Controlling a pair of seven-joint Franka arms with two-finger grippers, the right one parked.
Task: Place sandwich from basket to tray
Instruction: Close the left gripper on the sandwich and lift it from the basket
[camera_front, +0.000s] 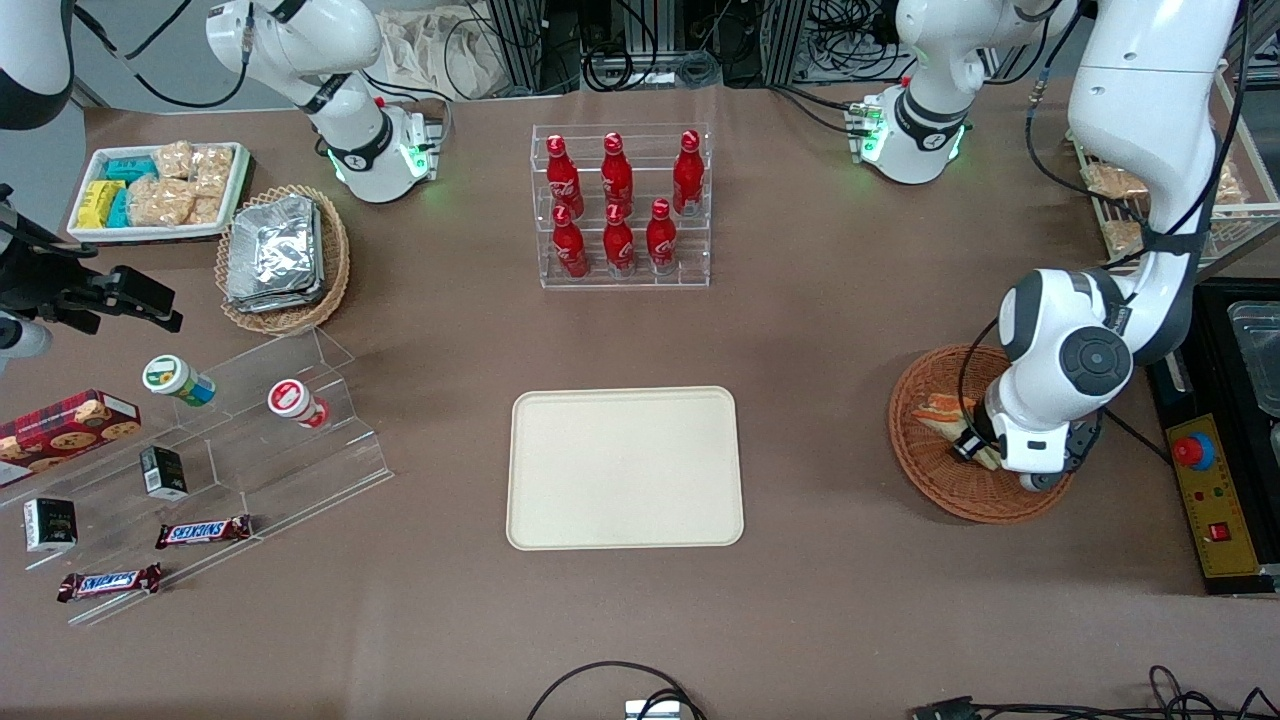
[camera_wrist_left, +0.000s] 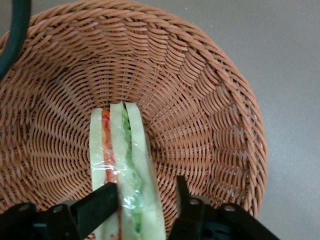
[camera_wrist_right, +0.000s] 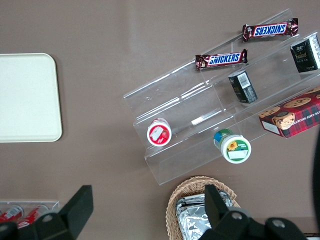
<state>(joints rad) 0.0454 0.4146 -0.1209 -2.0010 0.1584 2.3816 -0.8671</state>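
Observation:
The sandwich (camera_front: 940, 412), a plastic-wrapped wedge of pale bread with green and orange-red filling, lies in the reddish-brown wicker basket (camera_front: 925, 475) toward the working arm's end of the table. My left gripper (camera_front: 975, 450) is down inside the basket. In the left wrist view its fingers (camera_wrist_left: 102, 200) stand open on either side of the sandwich (camera_wrist_left: 122, 155). One finger touches the wrap and the other is a small gap away over the basket's weave (camera_wrist_left: 200, 100). The cream-beige tray (camera_front: 625, 468) lies flat at the table's middle and also shows in the right wrist view (camera_wrist_right: 25, 97).
A clear rack of red bottles (camera_front: 620, 205) stands farther from the front camera than the tray. A clear stepped shelf (camera_front: 250, 440) with snacks, a tan basket of foil packets (camera_front: 283, 258) and a white snack tray (camera_front: 155, 190) lie toward the parked arm's end. A control box (camera_front: 1205, 500) sits beside the basket.

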